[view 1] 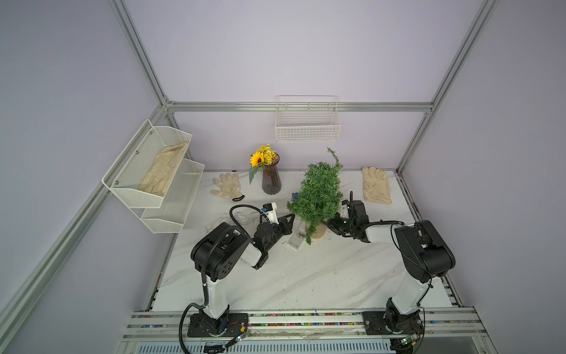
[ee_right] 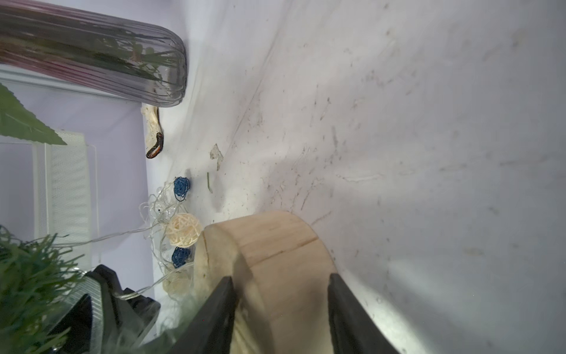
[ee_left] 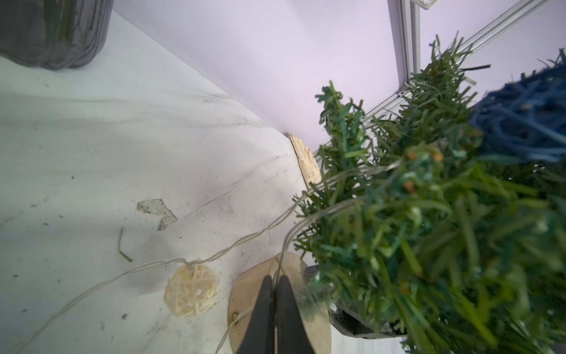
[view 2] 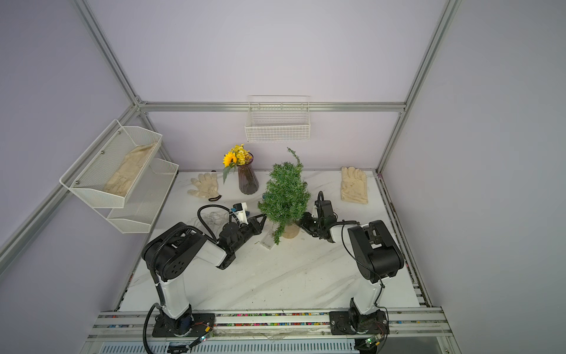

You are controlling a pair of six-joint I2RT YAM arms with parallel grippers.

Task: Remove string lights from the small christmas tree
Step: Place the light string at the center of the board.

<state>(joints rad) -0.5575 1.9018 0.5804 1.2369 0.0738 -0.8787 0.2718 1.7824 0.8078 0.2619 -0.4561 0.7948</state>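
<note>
Wire of string lights [ee_left: 191,289], thin and pale, strung with cream and blue woven balls, is pinched in left gripper [ee_left: 275,277]. Its fingers are fully together, close to tan cylindrical wooden base [ee_right: 275,239] of small green needle-branched christmas tree [view 1: 320,193]. From the pinch wire runs up into branches; one blue ball [ee_left: 520,122] sits in foliage. Rest of strand lies bunched on white marble-look tabletop [view 1: 306,275] on left-arm side of tree, clear plastic battery box [view 1: 296,240] just beside base. Opposite, right gripper [ee_right: 279,275] straddles base, fingers half spread at its sides; cannot tell if they clamp it.
</note>
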